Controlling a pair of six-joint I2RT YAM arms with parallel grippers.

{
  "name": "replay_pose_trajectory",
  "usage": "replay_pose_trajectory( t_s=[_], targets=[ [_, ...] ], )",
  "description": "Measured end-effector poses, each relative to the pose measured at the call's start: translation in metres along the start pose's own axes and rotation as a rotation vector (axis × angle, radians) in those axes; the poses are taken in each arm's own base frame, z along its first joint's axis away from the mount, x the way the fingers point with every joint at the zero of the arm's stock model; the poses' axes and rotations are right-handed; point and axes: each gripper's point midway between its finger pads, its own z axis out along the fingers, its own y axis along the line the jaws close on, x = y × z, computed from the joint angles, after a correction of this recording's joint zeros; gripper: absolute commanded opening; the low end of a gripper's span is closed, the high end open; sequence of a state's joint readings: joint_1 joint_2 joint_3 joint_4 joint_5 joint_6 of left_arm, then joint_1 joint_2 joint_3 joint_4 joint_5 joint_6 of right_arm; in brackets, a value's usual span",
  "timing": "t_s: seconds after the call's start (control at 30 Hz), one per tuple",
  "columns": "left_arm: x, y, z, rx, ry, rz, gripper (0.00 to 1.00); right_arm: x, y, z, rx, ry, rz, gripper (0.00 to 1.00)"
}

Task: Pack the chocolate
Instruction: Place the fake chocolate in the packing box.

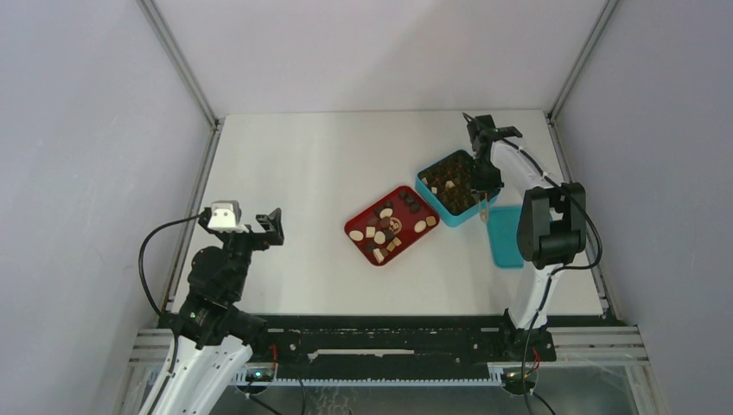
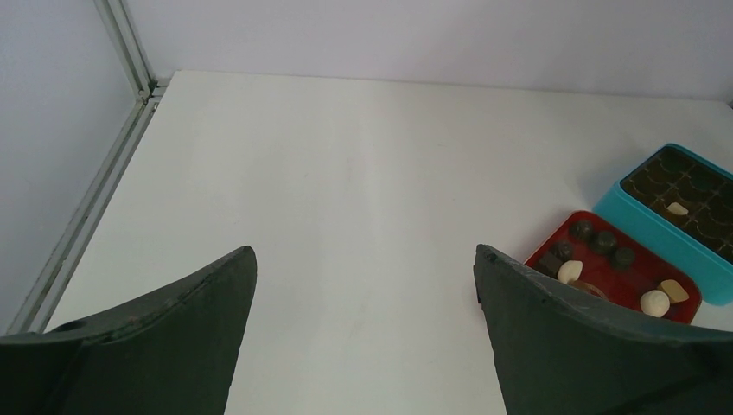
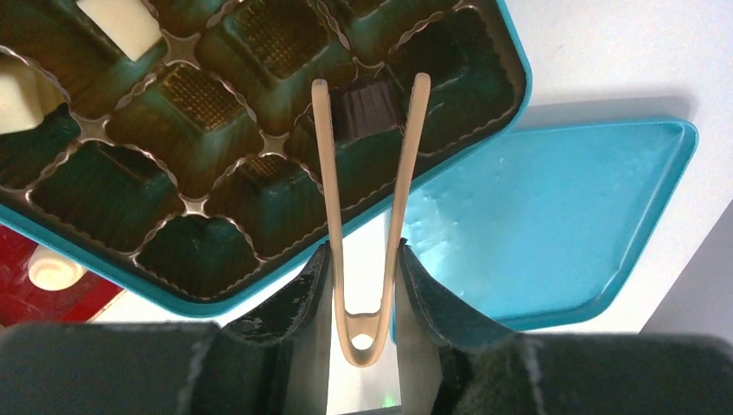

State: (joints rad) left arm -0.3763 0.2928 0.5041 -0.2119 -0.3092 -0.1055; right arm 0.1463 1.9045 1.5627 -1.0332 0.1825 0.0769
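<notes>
Plenty of small brown and cream chocolate pieces lie on the red rectangular tray mid-frame overhead. The right gripper hangs over the teal box upper right, its load sticking out below it.

Left wrist: the left gripper gapes wide, holding nothing.

Right wrist: the right gripper pinches the tan wooden V-shaped tongs, whose tips straddle a dark chocolate piece in a cell, upper centre. Whether they touch it, I cannot tell. An off-centre squeeze could flip it out.
</notes>
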Motion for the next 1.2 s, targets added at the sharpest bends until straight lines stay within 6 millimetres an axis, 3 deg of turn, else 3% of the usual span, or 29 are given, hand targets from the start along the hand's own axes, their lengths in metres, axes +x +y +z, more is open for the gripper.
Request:
replay_pose_trajectory(
  t_s=[0.27,0.8,1.0,1.2],
  targets=[
    [0.001,0.0,0.001,0.001,0.006,0.002,1.0,-0.016,-0.001,0.006,0.001,-0.033,0.015,0.2],
    [0.002,-0.001,0.001,0.002,0.008,0.002,1.0,-0.025,-0.007,0.003,0.0,-0.061,0.037,0.22],
    [0.004,-0.002,0.002,0.003,0.016,-0.004,1.0,-0.021,0.007,-0.005,-0.045,-0.08,0.018,0.22],
    [0.009,-0.012,0.008,0.031,0.08,-0.052,1.0,-0.018,0.034,-0.037,-0.125,-0.159,-0.031,0.22]
  ],
)
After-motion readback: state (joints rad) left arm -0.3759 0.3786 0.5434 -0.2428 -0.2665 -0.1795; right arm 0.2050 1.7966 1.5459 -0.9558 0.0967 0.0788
